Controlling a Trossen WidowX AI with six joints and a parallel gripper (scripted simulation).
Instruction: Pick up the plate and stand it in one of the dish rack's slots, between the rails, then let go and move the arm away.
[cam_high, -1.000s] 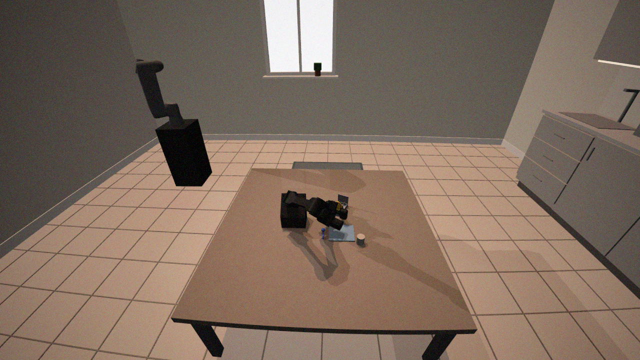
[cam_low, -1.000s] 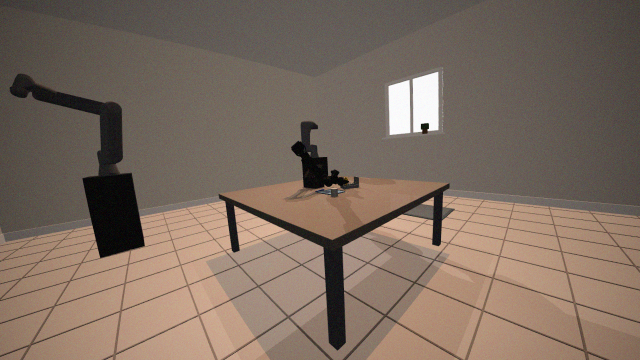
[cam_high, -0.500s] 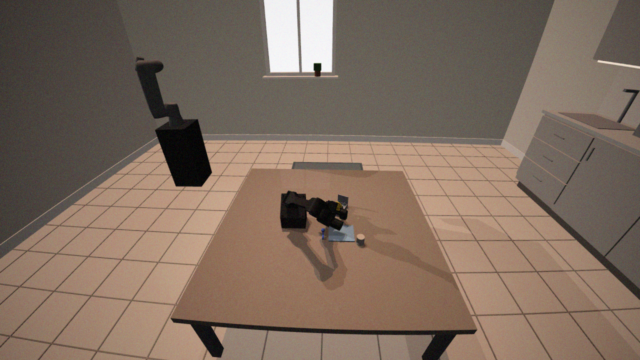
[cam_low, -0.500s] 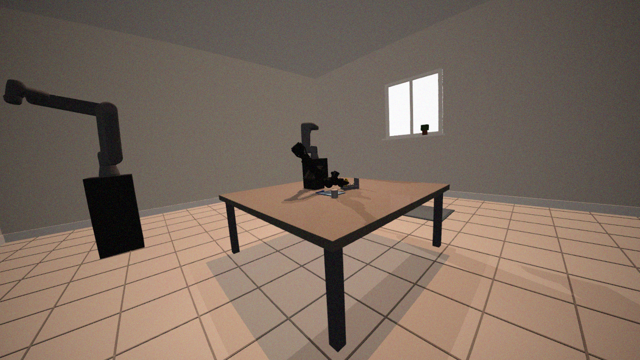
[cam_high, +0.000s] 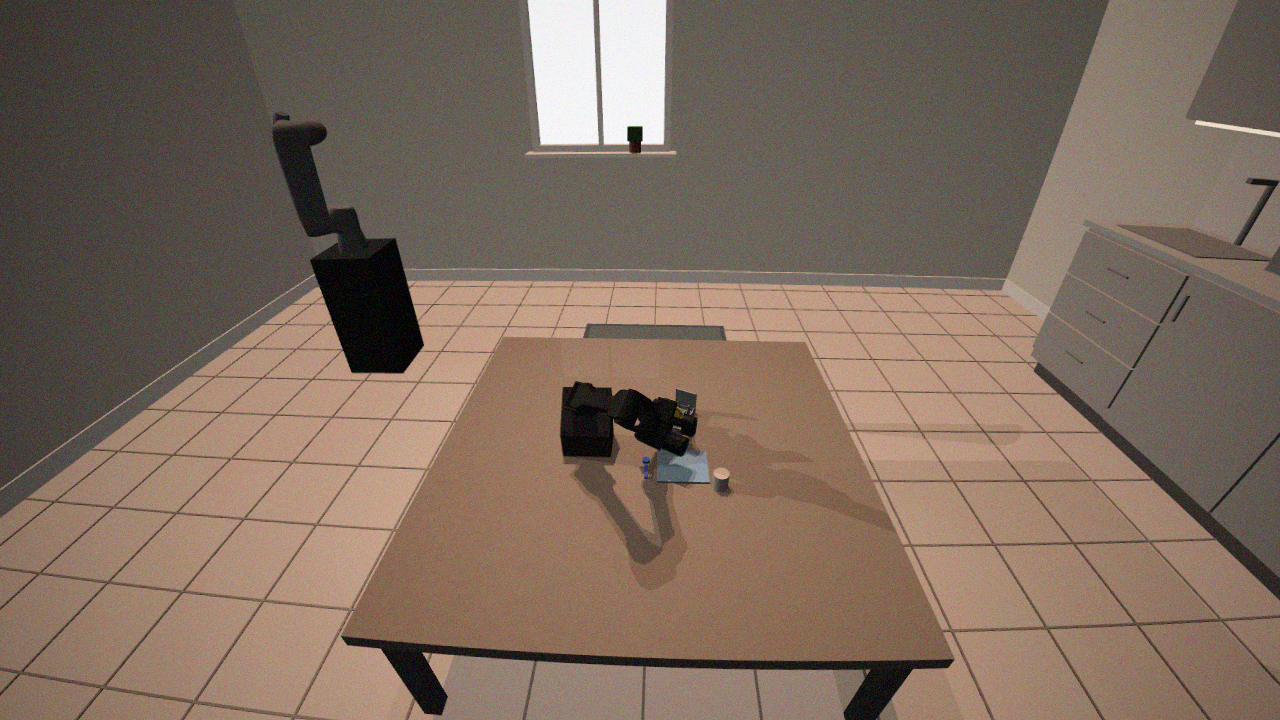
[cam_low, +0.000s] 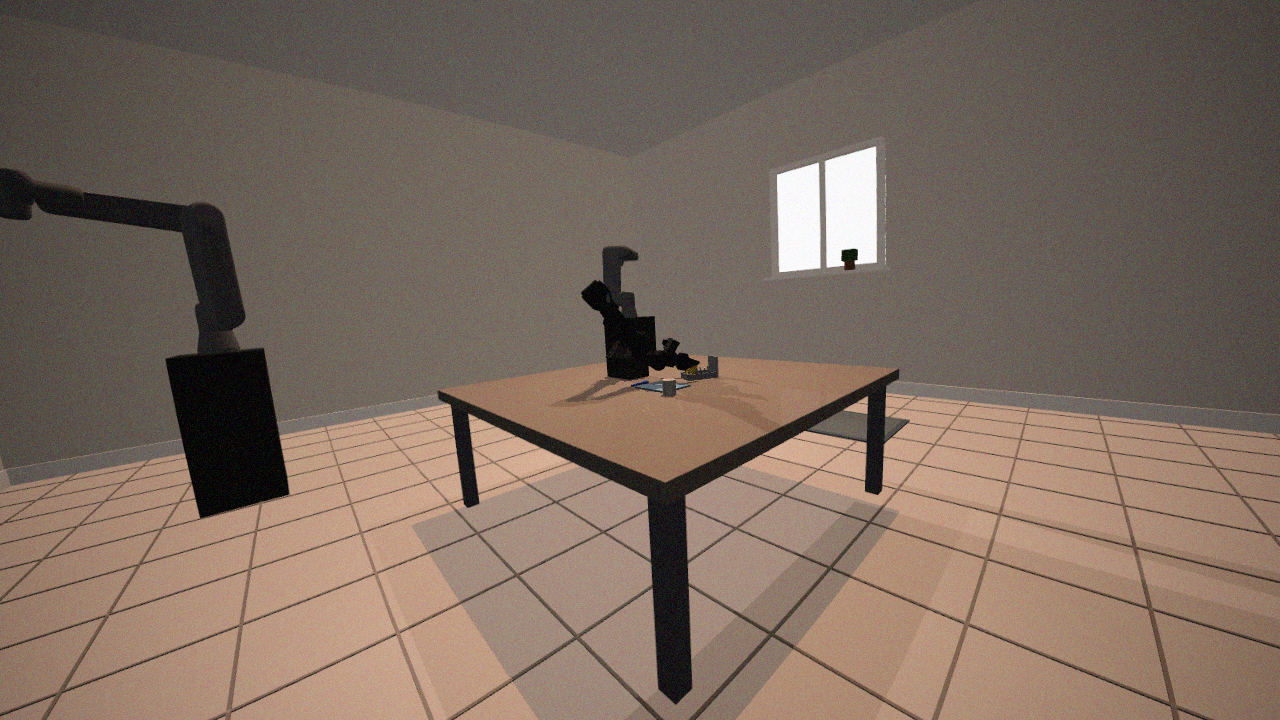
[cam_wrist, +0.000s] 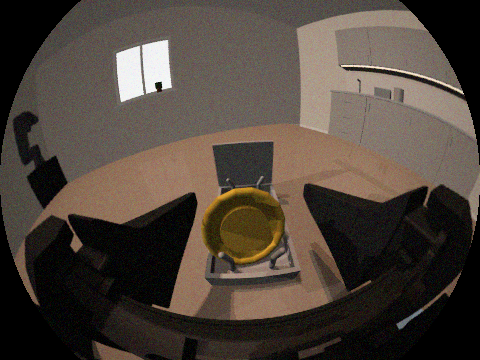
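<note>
Wrist view: looking past two widely spread fingers of the gripper (cam_high: 687, 433) (cam_low: 687, 360) (cam_wrist: 250, 193), one to the left and one to the right, with a visible gap on either side of the yellow plate (cam_high: 680, 411) (cam_low: 690, 370) (cam_wrist: 245, 230). Holding nothing. Within the dish rack (cam_high: 686, 396) (cam_low: 713, 366) (cam_wrist: 252, 278), standing face-on to the wrist camera, between near and far rail posts, with no support from the fingers. Cannot tell how deeply seated at the bottom edge, or whether leaning against a post. In the top view, well on the far side of the blue mat (cam_high: 683, 467) (cam_low: 660, 386) and the small cup (cam_high: 721, 481) (cam_low: 669, 388).

Probably rigid and fairly light, with a smooth, possibly slippery rim; treat as breakable. If needing another grip, take hold by opposite sides of the rim, level with the middle, squeezing gently and evenly to avoid twisting out of the slot. Judged as nearly done, with only withdrawal remaining. Back straight away, keeping both fingers clear of the rim; could tip or roll the plate with a sideways brush.
</note>
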